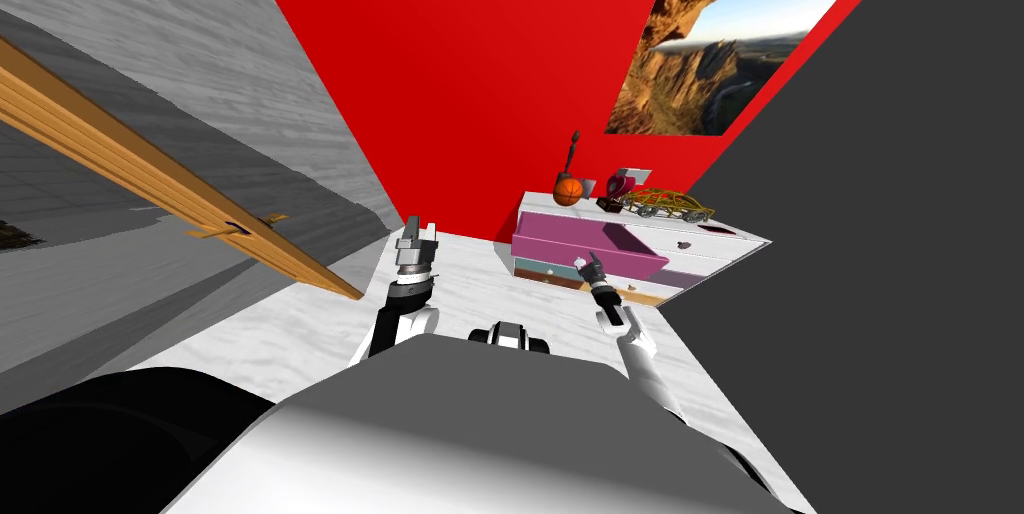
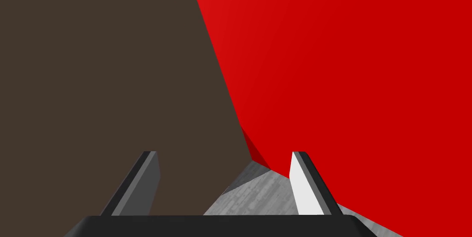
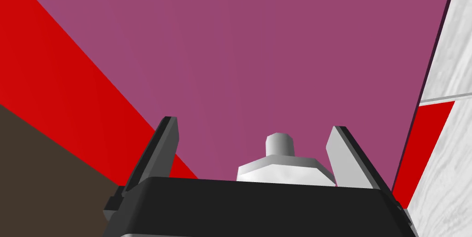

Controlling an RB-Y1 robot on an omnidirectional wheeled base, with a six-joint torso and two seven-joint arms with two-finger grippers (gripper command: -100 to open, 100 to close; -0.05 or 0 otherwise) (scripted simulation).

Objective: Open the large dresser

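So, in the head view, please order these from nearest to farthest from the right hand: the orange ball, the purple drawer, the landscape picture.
1. The purple drawer: pulled out of the dresser, directly at the right hand.
2. The orange ball: on the dresser top, behind the drawer.
3. The landscape picture: high on the red wall, farthest.

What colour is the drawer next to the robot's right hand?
The drawer front is purplish pink. It shows best in the right wrist view.
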